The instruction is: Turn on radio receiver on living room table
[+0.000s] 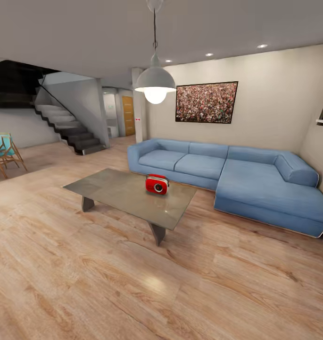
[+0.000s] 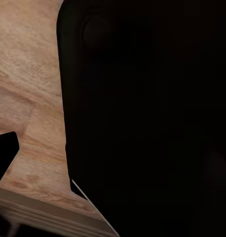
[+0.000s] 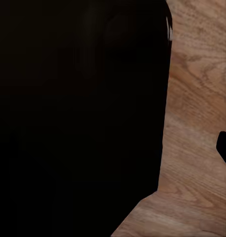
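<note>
Floor [image 1: 133,293], then radio receiver [image 1: 157,184] on table [image 1: 114,191]

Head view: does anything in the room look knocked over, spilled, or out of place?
Nothing stands out. The red radio sits upright on the grey coffee table in front of the blue sofa, and the wood floor looks unmarked.

The radio receiver [image 1: 157,184] sits on the desk [image 1: 119,191], toward its far right end. Behind and right of the desk runs the sectional sofa [image 1: 236,177], a framed picture [image 1: 206,102] above it. Stairs [image 1: 69,127] rise far left, beyond folding chairs [image 1: 4,152].
</note>
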